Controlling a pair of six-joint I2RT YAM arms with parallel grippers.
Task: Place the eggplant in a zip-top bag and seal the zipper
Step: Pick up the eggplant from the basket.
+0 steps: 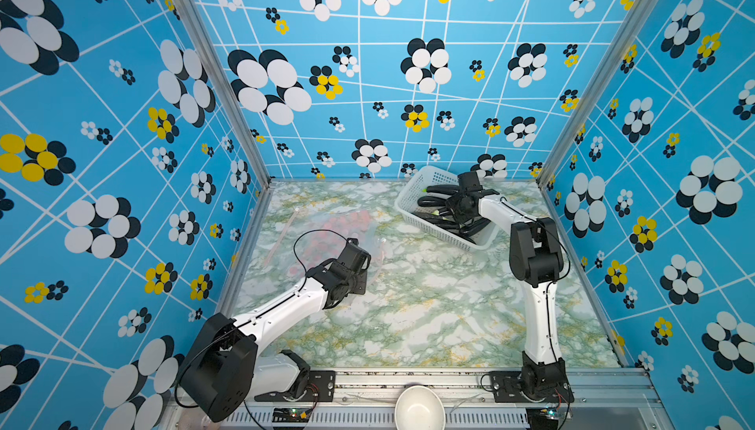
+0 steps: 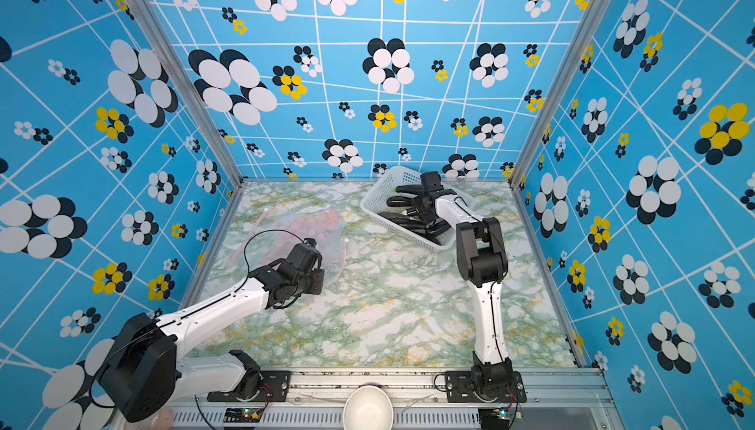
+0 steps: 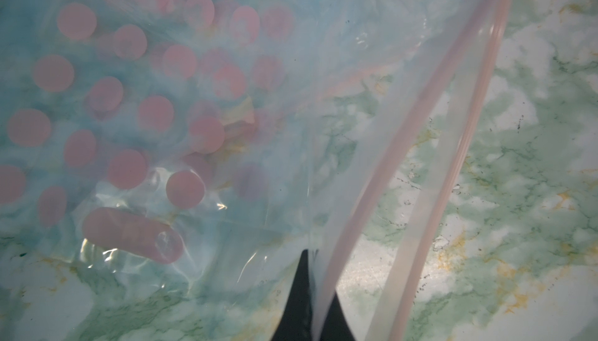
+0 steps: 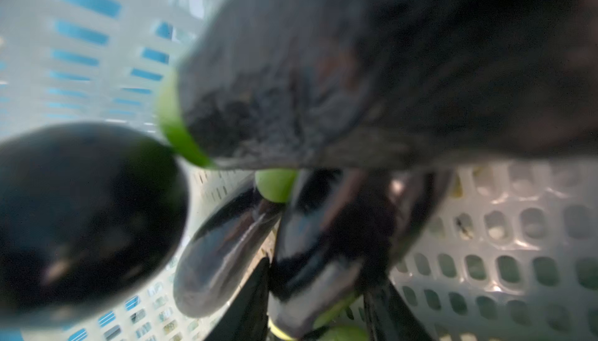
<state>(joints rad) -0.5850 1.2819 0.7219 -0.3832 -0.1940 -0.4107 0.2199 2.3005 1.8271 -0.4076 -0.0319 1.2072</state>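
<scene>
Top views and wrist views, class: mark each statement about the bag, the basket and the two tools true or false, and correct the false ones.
1. The eggplants lie in the white basket. True.
2. The left tool is shut on the zip-top bag at its edge. True.
3. An eggplant is already inside the bag. False: none is in it.
4. The right tool also grips the bag. False: it reaches into the basket, among the eggplants.

White-and-black left arm [image 1: 282, 305] stretched low, left gripper [image 3: 311, 294] pinched on the clear pink-dotted zip-top bag [image 3: 226, 103], matching right arm [image 1: 539, 317] well apart from it, elbow raised, right gripper [image 1: 461, 203] pointing down, spread unclear
</scene>
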